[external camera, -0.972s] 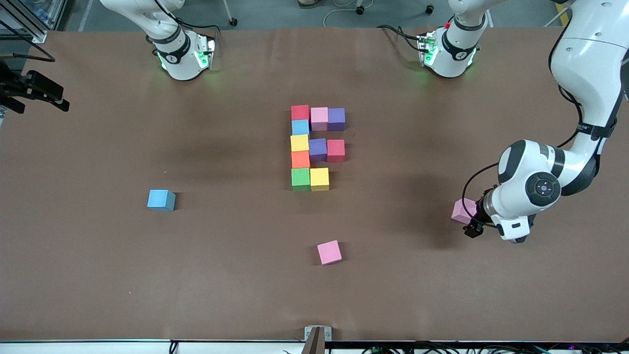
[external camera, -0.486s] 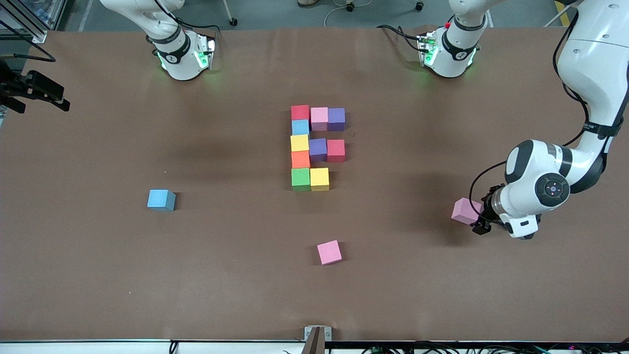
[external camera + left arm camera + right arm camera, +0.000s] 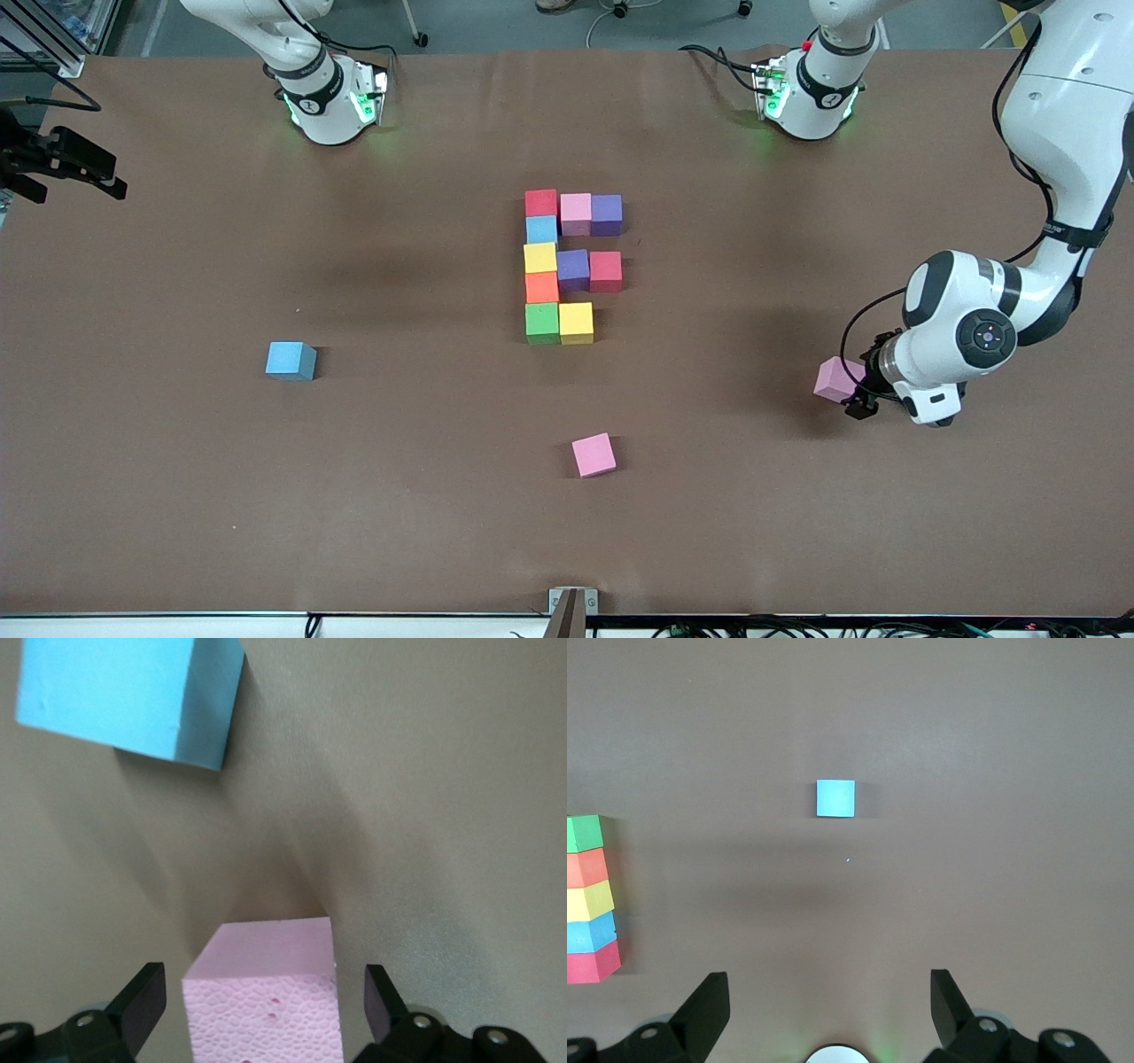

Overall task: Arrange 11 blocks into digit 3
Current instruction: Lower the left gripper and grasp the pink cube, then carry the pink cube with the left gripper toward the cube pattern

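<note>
the front view takes in the whole desk [image 3: 177, 496]: ten blocks [image 3: 572, 262] sit touching in an unfinished digit at the middle, a five-cube column of red, blue, yellow, orange and green with pink and purple off its top, purple and red off its middle, and one yellow beside the green. three cubes lie loose: a blue block [image 3: 291, 361] toward the right arm's end, a pink block [image 3: 593, 455] nearer the camera than the figure, and a second pink cube [image 3: 834, 378] toward the left arm's end.

in that view the left claw [image 3: 858, 399] is mostly hidden under its wrist. the left wrist view fills this in: the pink cube [image 3: 266, 992] stands on the desk between the two fingers [image 3: 142, 1003], with a gap on each side, so the left claw [image 3: 263, 1010] is wide open around it and grips nothing. it also shows a blue cube [image 3: 133, 695] close by, which the front view does not show there.

the right wrist view shows the right claw [image 3: 830, 1010] spread open and empty, high over the desk, looking down on the blue block [image 3: 835, 798] and the figure's column [image 3: 592, 897]. that arm waits.
</note>
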Robot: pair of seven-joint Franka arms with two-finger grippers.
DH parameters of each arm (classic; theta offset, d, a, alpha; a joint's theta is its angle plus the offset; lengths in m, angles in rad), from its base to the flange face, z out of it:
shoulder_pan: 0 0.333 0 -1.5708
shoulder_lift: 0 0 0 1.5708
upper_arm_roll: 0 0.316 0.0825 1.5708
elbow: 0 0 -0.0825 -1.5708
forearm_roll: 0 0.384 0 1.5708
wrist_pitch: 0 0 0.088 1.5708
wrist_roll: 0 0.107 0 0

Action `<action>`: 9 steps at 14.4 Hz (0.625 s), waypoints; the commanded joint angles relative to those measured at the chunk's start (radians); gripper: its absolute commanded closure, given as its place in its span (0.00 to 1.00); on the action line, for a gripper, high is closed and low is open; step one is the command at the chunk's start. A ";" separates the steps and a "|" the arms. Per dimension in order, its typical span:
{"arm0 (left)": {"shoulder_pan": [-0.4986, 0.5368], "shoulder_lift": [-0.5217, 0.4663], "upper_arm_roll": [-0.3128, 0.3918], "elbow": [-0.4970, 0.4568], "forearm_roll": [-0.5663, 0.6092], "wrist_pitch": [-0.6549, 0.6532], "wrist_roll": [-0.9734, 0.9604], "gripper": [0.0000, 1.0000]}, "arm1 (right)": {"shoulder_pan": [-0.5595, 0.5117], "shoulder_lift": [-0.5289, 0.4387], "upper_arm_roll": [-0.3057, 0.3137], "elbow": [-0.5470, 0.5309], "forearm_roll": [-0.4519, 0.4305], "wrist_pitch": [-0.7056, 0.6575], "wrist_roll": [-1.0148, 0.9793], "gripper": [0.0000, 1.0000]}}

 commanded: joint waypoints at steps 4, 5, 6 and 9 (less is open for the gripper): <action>-0.020 0.024 -0.007 0.000 0.005 0.025 -0.040 0.51 | -0.015 -0.019 0.014 -0.021 -0.010 0.001 0.002 0.00; -0.041 0.016 -0.010 0.003 0.005 0.020 -0.043 0.62 | -0.015 -0.019 0.012 -0.021 -0.011 0.001 0.002 0.00; -0.054 0.012 -0.015 0.004 0.005 0.017 -0.066 0.67 | -0.018 -0.019 0.012 -0.021 -0.010 0.003 0.002 0.00; -0.090 0.006 -0.057 0.015 0.002 0.010 -0.206 0.69 | -0.018 -0.019 0.011 -0.021 -0.010 0.001 0.000 0.00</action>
